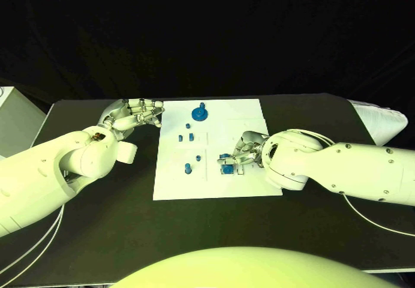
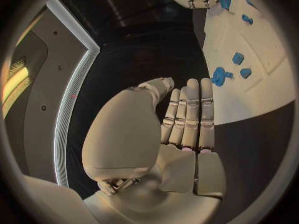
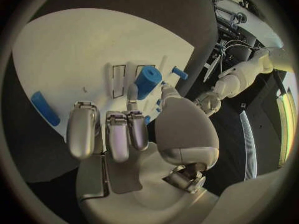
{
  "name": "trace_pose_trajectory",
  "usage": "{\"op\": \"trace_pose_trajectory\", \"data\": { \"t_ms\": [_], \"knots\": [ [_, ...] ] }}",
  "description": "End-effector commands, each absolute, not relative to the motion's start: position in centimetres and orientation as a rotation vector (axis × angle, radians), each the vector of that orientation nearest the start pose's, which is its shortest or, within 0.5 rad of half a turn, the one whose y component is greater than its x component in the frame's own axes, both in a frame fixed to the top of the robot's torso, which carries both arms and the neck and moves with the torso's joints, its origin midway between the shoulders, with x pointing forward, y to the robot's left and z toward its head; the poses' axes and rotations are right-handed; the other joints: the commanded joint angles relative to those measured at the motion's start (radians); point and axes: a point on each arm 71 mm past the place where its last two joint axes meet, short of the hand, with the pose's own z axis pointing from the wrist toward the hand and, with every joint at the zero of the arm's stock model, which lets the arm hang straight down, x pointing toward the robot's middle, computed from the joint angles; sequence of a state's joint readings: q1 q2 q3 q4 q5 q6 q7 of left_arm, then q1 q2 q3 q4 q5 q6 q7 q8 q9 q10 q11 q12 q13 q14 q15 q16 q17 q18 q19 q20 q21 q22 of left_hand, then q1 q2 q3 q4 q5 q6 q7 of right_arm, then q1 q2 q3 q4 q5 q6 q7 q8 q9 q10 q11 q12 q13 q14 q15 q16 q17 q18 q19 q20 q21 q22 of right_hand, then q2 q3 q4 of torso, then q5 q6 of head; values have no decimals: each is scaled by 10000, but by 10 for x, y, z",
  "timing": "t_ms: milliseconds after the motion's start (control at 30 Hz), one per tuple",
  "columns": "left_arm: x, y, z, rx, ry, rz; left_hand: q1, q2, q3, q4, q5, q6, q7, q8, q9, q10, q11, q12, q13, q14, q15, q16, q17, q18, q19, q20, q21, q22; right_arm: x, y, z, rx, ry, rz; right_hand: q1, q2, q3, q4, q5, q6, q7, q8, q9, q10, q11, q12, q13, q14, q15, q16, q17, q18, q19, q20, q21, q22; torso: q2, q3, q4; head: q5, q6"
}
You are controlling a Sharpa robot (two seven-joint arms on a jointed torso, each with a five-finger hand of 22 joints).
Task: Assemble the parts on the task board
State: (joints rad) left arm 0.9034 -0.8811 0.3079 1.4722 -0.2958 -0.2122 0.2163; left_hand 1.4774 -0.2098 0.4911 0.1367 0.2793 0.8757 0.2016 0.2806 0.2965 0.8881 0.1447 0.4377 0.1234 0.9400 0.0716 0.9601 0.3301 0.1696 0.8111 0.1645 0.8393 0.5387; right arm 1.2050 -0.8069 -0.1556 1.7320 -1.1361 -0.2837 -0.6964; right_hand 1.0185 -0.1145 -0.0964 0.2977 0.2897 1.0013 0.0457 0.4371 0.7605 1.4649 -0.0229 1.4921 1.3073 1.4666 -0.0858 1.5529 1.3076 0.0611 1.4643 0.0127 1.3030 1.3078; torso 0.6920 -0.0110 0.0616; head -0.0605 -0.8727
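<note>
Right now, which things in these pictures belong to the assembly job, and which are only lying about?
Belong to the job:
- white task board
- round blue part at its far edge
- small blue parts mid-board
- blue cylinder at the right hand, held as far as I can tell
- left hand, holding nothing

Lying about:
- white thing at the table's right edge

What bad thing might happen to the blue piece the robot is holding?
The right robot hand pinches a blue cylinder only at its fingertips, so it might slip and fall onto the white board. Other small blue pieces stand close by, and the hand might bump them. The left robot hand hovers beside the board's edge and might nudge it.
</note>
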Motion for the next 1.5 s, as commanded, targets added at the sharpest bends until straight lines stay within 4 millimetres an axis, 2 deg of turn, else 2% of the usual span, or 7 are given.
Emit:
{"op": "trace_pose_trajectory", "data": {
  "t_ms": [33, 367, 800, 1333, 1367, 1400, 1500],
  "knots": [
    [485, 248, -207, -10867, 15013, -14710, 15, 45, -15, 62, 62, -95, 7, 33, -11, -75, 25, 52, -12, -27, 47, -39, 11, 131, 38, 59, -45, -11, 424, -158, -232, 2941, 21249, 4195, -247, -35, -144, 6, -143, 59, 14, 3, 28, 622, -27, 2, 2081, 967, -45, 27, 2273, -72, 604, 3, 9, 1122, 2, 0, 1, -5, 1],
    [485, 249, -207, -10880, 15022, -14687, 14, 54, -9, 67, 64, -95, 8, 35, -12, -78, 26, 55, -13, -30, 48, -40, 12, 131, 37, 60, -48, -12, 419, -163, -230, 2868, 21255, 4403, -175, 101, -85, -17, -201, 105, -5, 32, 67, 639, -40, 29, 2103, 973, -54, 38, 2299, -82, 616, -2, 55, 1156, -10, 3, 7, 40, 1],
    [486, 250, -208, -10895, 15007, -14647, 19, 62, -2, 69, 66, -95, 8, 38, -13, -81, 26, 57, -15, -34, 48, -43, 12, 131, 36, 59, -50, -14, 412, -182, -222, 2920, 20832, 5144, 978, 119, 56, -52, -265, 203, -71, 77, 159, 756, -99, 223, 2245, 1001, -103, 94, 2432, -118, 658, -45, 236, 1293, -6, 14, -8, 45, 56],
    [486, 249, -208, -10887, 15010, -14687, 19, 62, -2, 69, 66, -95, 8, 38, -13, -81, 26, 57, -15, -34, 48, -43, 12, 131, 36, 59, -50, -14, 411, -187, -224, 2829, 21029, 5230, 2050, 196, 189, -82, -427, 292, -119, 62, 166, 810, -146, 313, 2313, 1016, -143, 127, 2510, -146, 685, -83, 372, 1401, 8, 0, 8, 19, 58],
    [486, 249, -208, -10886, 15010, -14690, 19, 62, -2, 69, 66, -95, 8, 38, -13, -81, 26, 57, -15, -34, 48, -43, 12, 131, 36, 59, -50, -14, 411, -186, -225, 2823, 21044, 5214, 2251, 219, 256, -87, -474, 302, -127, 49, 155, 811, -152, 315, 2316, 1016, -148, 126, 2507, -147, 686, -88, 378, 1409, 9, -1, 10, 19, 56],
    [486, 249, -208, -10885, 15010, -14691, 19, 62, -2, 69, 66, -95, 8, 38, -13, -81, 26, 57, -15, -34, 48, -43, 12, 131, 36, 59, -50, -14, 412, -185, -226, 2815, 21064, 5203, 2456, 202, 421, -65, -893, 327, -132, 29, 137, 815, -163, 321, 2321, 1016, -152, 127, 2511, -148, 687, -99, 384, 1419, 10, 1, 10, 26, 49],
    [486, 249, -208, -10884, 15010, -14694, 27, 68, 10, 74, 65, -97, 11, 46, -15, -95, 29, 67, -23, -44, 50, -46, 16, 130, 34, 60, -58, -18, 411, -183, -228, 2788, 21123, 5188, 2576, 129, 643, -60, -1041, 354, -135, -3, 108, 819, -161, 326, 2326, 1018, -155, 131, 2520, -150, 686, -97, 382, 1427, 12, 1, 19, 38, 21]
  ]
}}
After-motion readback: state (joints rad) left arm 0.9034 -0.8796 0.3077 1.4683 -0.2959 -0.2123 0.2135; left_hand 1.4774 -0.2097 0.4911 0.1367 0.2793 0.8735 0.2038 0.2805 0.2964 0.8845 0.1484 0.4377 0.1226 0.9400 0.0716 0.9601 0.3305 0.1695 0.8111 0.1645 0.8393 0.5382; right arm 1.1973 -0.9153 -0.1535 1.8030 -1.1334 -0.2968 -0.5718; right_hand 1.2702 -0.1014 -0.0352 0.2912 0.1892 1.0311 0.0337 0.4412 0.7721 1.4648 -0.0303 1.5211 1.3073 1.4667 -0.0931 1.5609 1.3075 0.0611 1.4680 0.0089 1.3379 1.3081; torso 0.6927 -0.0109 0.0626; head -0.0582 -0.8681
